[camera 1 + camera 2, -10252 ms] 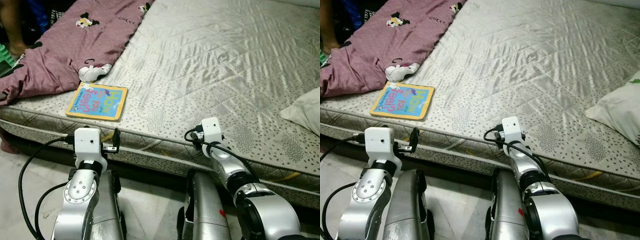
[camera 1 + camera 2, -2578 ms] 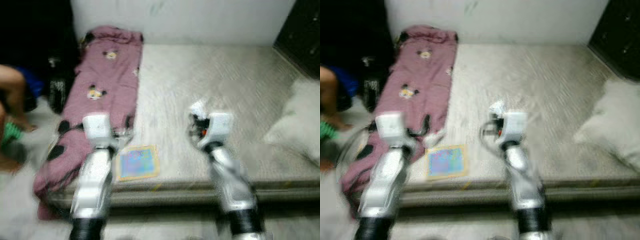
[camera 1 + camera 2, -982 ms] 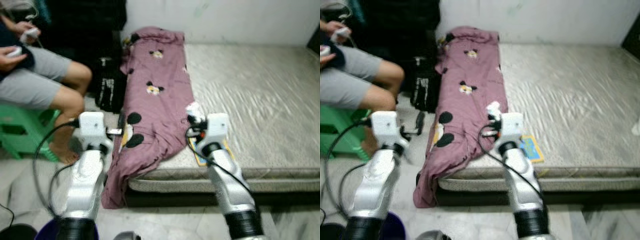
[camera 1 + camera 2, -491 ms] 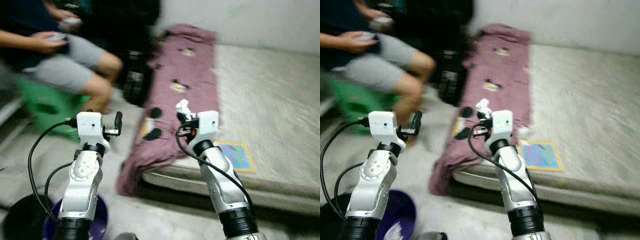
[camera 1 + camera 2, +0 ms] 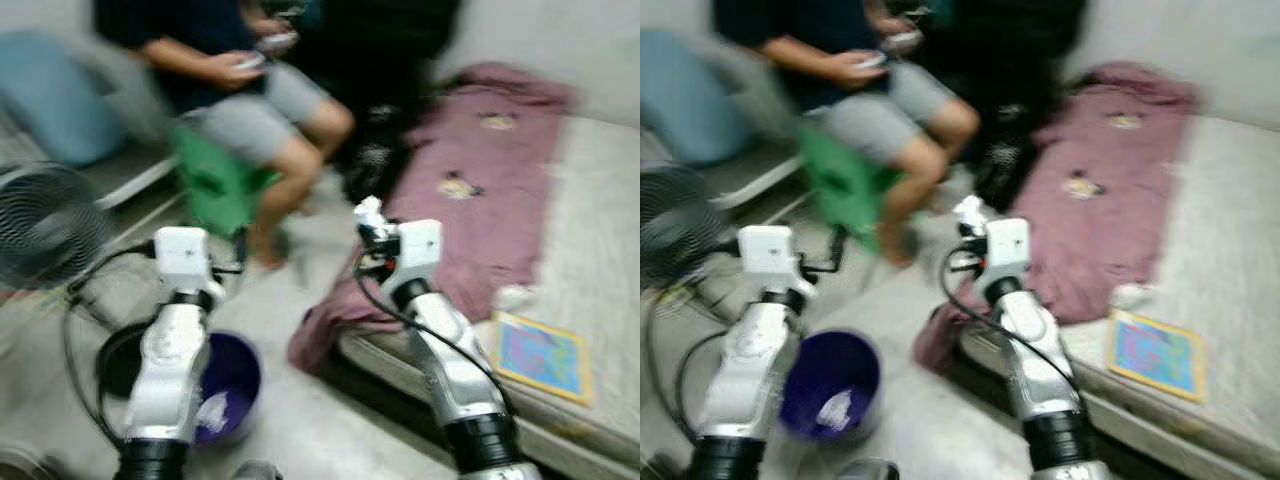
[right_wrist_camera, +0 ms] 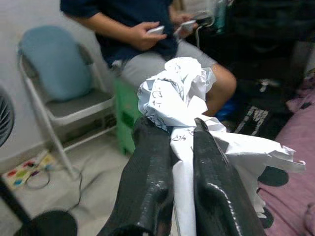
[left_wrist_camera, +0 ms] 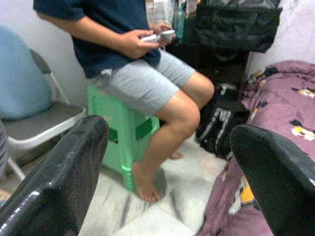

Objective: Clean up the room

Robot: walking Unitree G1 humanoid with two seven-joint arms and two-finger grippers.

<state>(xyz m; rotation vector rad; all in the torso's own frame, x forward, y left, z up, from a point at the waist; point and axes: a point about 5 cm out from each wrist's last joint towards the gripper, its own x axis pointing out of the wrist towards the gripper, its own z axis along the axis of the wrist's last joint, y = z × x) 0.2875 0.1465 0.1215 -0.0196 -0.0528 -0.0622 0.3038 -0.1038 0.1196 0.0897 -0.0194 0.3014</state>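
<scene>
- My right end effector (image 6: 183, 147) is raised in front of me, its two black fingers clamped on a crumpled ball of white paper (image 6: 179, 98).
- My left end effector (image 7: 167, 162) is also raised, with its fingers wide apart and nothing between them.
- A round purple bin (image 5: 830, 395) stands on the floor below my left arm.
- A person (image 5: 235, 85) sits on a green plastic stool (image 5: 215, 185) near the bed (image 5: 1230, 290).

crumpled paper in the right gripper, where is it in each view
Left eye view: crumpled paper at centre, above the right gripper.
Right eye view: just left of centre.
Right wrist view: pinched between the black fingers, upper middle.
Left wrist view: not there.
Shared landmark: the green stool under the seated person.
</scene>
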